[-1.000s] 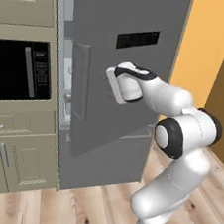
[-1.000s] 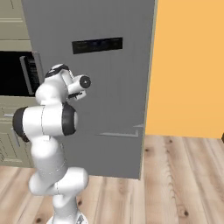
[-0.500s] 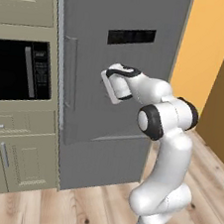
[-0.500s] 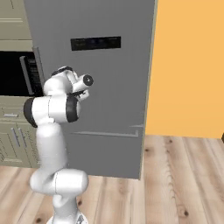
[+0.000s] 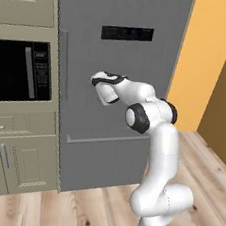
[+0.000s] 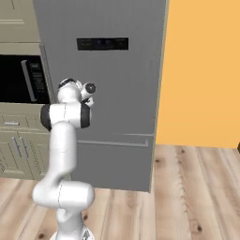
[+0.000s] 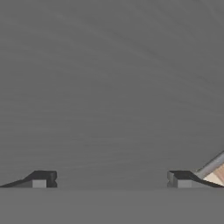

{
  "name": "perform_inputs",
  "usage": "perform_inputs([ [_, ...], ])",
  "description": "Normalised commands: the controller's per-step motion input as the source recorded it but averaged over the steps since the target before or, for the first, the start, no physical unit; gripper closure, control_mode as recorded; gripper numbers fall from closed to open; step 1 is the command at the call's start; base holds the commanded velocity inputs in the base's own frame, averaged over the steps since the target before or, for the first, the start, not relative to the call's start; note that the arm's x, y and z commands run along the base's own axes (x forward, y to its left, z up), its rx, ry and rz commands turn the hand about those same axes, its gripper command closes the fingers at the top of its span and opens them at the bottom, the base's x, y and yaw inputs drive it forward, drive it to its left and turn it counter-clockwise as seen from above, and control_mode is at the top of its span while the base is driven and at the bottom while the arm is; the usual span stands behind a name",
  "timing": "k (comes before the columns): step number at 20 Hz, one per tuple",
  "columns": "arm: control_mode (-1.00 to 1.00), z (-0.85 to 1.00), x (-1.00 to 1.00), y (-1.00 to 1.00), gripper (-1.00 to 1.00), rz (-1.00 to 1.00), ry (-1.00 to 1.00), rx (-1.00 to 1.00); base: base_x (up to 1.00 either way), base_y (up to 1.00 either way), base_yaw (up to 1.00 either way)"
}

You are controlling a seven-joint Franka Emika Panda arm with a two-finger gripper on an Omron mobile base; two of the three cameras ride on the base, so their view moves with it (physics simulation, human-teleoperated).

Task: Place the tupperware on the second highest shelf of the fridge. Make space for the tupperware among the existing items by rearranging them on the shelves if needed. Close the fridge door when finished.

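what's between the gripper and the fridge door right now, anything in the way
Nothing visible. The gripper is open and pressed close to the flat grey fridge door, which looks nearly shut but still slightly ajar; no object sits between the fingertips and the panel.

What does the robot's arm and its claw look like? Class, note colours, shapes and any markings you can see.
The arm is glossy white, built of rounded tubular segments with bulging joints. Dark grey to black rings and caps mark the joints, most plainly at the elbow. The wrist carries a black band. The claw ends in two small dark fingertips with pale grey pads. No cables or lettering are visible.
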Motion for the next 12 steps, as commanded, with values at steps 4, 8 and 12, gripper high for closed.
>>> perform_inputs([
  [4,-1.00,-0.51,0.53,0.43,-1.00,-0.17,0.17,-0.14,0.00,0.00,0.00],
  [8,-1.00,-0.45,0.70,0.25,-1.00,-0.28,0.26,-0.16,0.00,0.00,0.00],
  [12,-1.00,-0.10,0.92,0.10,-1.00,-0.35,0.14,-0.14,0.00,0.00,0.00],
])
